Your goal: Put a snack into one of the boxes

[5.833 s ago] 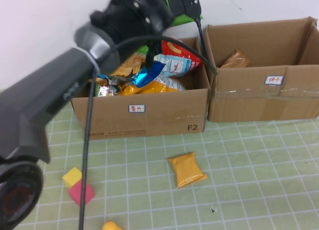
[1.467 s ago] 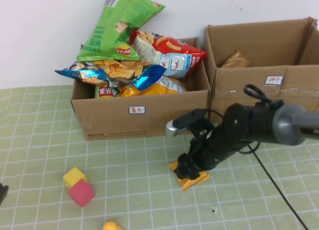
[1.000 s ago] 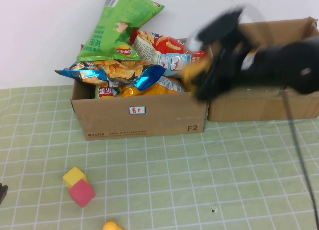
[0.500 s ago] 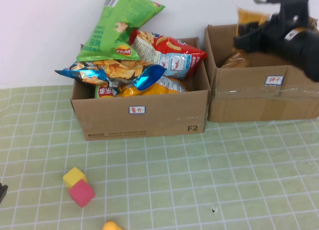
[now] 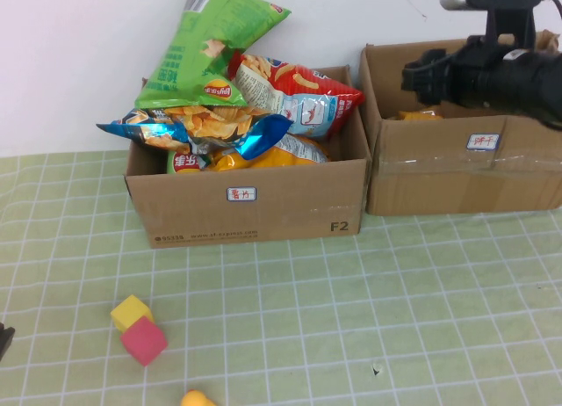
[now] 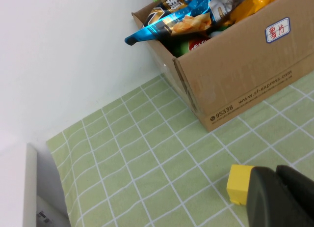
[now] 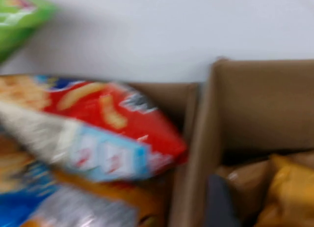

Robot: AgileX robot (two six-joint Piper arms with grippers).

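Inside the right-hand brown cardboard box [image 5: 457, 160] lies the yellow foil snack packet [image 5: 418, 115], delivered; right gripper [image 5: 420, 77] hovers above, left gripper [image 6: 279, 197] parked at the mat's left side, both grips indeterminable.

yellow cube [image 5: 127, 311] | touching pink cube [image 5: 143, 341] | yellow bit [image 5: 197, 398] nr edge

Green gridded mat [image 5: 351, 318] carries two boxes [image 5: 250, 199] [image 5: 465, 164], coloured blocks [image 5: 136, 329], possibly toys.
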